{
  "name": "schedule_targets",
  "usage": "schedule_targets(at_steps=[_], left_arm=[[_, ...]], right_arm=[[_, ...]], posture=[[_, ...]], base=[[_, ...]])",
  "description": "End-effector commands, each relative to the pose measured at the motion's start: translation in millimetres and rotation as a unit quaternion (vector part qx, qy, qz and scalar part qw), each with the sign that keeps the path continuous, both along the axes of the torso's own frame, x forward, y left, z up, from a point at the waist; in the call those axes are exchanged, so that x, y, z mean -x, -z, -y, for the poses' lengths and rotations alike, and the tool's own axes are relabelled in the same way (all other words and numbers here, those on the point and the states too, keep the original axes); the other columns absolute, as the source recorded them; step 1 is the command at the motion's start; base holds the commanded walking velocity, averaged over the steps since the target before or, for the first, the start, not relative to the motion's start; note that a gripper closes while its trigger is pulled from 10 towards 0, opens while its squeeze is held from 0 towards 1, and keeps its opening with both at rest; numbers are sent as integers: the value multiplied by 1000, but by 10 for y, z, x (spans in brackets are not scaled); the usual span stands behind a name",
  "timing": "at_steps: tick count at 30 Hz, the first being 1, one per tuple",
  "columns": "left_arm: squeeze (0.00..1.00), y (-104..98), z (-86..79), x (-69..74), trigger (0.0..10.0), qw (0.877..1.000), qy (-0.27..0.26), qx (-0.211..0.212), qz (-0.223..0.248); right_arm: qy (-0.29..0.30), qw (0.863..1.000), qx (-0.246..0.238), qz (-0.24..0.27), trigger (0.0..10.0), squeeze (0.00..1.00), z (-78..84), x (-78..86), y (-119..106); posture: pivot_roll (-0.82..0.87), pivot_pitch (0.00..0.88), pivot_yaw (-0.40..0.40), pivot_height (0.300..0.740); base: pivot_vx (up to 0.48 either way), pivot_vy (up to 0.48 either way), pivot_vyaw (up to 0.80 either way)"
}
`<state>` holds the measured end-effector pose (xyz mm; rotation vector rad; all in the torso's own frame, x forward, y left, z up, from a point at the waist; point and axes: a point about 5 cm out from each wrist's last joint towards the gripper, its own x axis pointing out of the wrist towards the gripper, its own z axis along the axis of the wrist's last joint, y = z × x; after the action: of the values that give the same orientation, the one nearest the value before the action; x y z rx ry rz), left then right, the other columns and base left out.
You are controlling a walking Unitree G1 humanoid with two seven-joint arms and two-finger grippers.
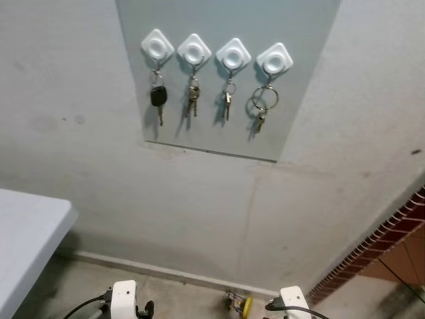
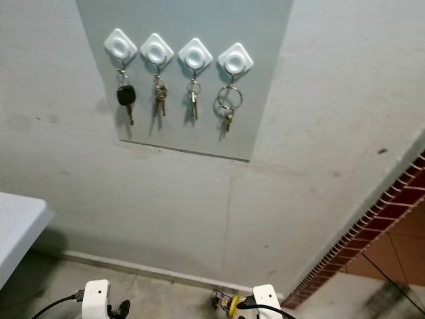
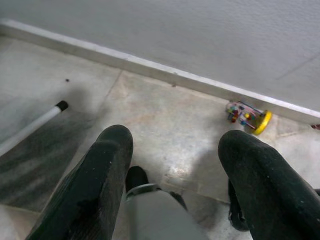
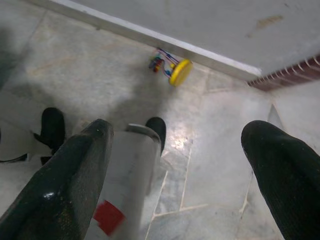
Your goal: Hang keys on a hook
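Wall: I'm facing a pale grey plastered wall (image 1: 166, 193) with a white skirting strip along its foot and a stone-tile floor (image 3: 165, 125) below it.
Panel: a smooth grey panel (image 1: 219, 73) is fixed on the wall, and I place everything else from it.
Hooks: four white diamond-shaped hooks (image 1: 234, 54) sit in a row across the upper part of the panel.
Keys: every hook carries a set. Along the row I see a black-headed key (image 1: 158, 97), then a small bunch (image 1: 192, 94), then another small bunch (image 1: 228, 98), and at the panel's right end the keys (image 1: 261, 106) on a large ring, all hanging free against the panel.
Brick: below and to the right of the panel, a red brick edge (image 1: 385, 246) runs diagonally down the wall.
Table: well below the panel, off to its left, I see the corner of a white table (image 1: 30, 232).
Toy: on the floor under the panel, just beside the skirting, lies a small toy (image 4: 171, 67) with a yellow disc and coloured beads.
Left gripper (image 3: 175, 165): low over the floor, well below the panel; I read its two black fingers as spread wide with nothing between them.
Right gripper (image 4: 180, 160): also low over the floor, fingers parted and holding nothing, the toy ahead of it.
Pole: a white pole with a black tip (image 3: 35, 125) lies on the floor near the left gripper.
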<state>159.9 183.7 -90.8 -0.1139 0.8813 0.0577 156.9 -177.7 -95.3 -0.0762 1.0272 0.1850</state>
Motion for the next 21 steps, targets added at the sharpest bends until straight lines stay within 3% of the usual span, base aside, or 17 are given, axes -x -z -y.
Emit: schedule_targets(at_steps=[1, 8, 15, 21], left_arm=[[0, 11, -1, 22, 10000, 1000, 2, 2, -6], [0, 12, -1, 22, 10000, 1000, 6, 1, -8], [0, 15, 5, 28, 10000, 1000, 5, 4, -8], [0, 12, 7, 22, 10000, 1000, 4, 4, -7]], right_arm=[[6, 1000, 3, -1, 10000, 0, 25, 6, 1], [5, 1000, 3, -2, 10000, 0, 18, 10, 3], [6, 1000, 1, -1, 10000, 0, 11, 7, 2], [10, 1000, -2, 2, 10000, 0, 11, 5, 0]], posture=[[-83, 0, -18, 724], [-83, 0, -17, 724], [-82, 0, -16, 724], [-80, 0, -15, 724]], base=[[0, 0, -600], [0, 0, -595], [0, -327, -570], [0, -342, 0]])
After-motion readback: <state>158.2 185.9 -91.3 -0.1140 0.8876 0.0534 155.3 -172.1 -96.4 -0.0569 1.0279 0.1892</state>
